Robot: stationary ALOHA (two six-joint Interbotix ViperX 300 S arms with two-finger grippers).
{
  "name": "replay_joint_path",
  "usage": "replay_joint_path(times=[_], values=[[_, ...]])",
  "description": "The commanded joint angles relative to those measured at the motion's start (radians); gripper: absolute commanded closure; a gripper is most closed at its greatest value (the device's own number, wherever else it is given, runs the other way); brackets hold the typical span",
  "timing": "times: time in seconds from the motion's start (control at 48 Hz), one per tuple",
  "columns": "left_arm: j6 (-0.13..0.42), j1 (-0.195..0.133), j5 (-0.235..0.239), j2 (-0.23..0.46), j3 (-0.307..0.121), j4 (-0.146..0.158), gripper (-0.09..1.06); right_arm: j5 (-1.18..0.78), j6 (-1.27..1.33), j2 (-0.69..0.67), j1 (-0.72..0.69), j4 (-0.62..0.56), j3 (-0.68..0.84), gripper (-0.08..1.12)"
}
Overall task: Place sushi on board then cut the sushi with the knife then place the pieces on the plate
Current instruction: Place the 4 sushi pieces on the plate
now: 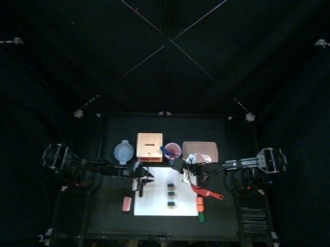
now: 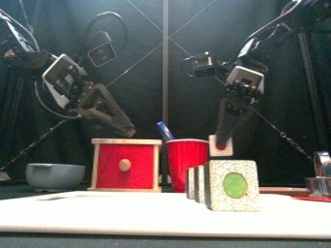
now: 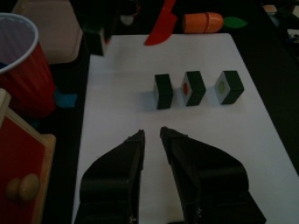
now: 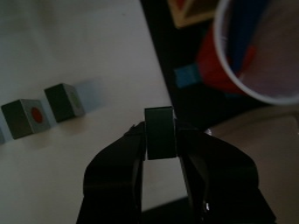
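Observation:
The white board (image 1: pixel 161 214) lies at the table's middle. Three dark green sushi pieces (image 3: pixel 195 87) stand on it in a row, one of them near and large in the front view (image 2: pixel 234 185). My right gripper (image 4: pixel 160 133) is shut on a fourth sushi piece (image 2: pixel 222 145), held in the air above the board beside the red cup (image 2: pixel 188 163). A blue knife (image 2: pixel 165 130) sticks out of that cup. A red knife (image 3: pixel 162 22) lies at the board's right edge. My left gripper (image 3: pixel 155 137) hovers open over the board's left part, with nothing in it. The pink tray (image 1: pixel 202 151) sits behind the board, to the right.
The wooden box with the red drawer front (image 2: pixel 127 164) stands behind the board, with the blue-grey bowl (image 2: pixel 54 174) to its left. An orange toy food (image 3: pixel 205 19) lies off the board's right edge, and a small red toy (image 1: pixel 127 203) off its left edge.

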Motion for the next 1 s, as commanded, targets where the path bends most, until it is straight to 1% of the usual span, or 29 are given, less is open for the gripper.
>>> replay_joint_path(times=[0.021, 0.125, 0.208, 0.354, 0.479, 0.604, 0.812, 1.0], values=[[0.002, 0.003, -0.005, -0.014, -0.012, -0.002, 0.32, 0.058, 0.003, -0.103, -0.046, 0.009, 0.026, 0.52], [0.002, 0.003, -0.005, -0.014, -0.014, -0.003, 0.32, 0.055, 0.003, -0.14, -0.104, 0.011, 0.066, 0.52], [0.002, 0.006, -0.006, -0.014, -0.017, -0.003, 0.32, 0.025, 0.003, -0.14, -0.166, 0.006, 0.091, 0.52], [0.003, 0.011, -0.005, -0.014, -0.017, -0.003, 0.32, -0.1, 0.002, -0.104, -0.262, -0.002, 0.132, 0.5], [0.003, 0.014, -0.005, -0.012, -0.018, -0.003, 0.32, -0.209, 0.0, -0.054, -0.331, 0.002, 0.164, 0.43], [0.003, 0.015, -0.005, -0.014, -0.018, -0.002, 0.32, -0.238, -0.002, -0.008, -0.387, -0.002, 0.181, 0.36], [0.003, 0.015, -0.006, -0.014, -0.018, -0.003, 0.32, -0.241, -0.003, 0.014, -0.402, -0.008, 0.175, 0.28], [0.003, 0.015, -0.006, -0.014, -0.017, -0.003, 0.32, -0.218, -0.002, -0.038, -0.399, 0.0, 0.164, 0.26]])
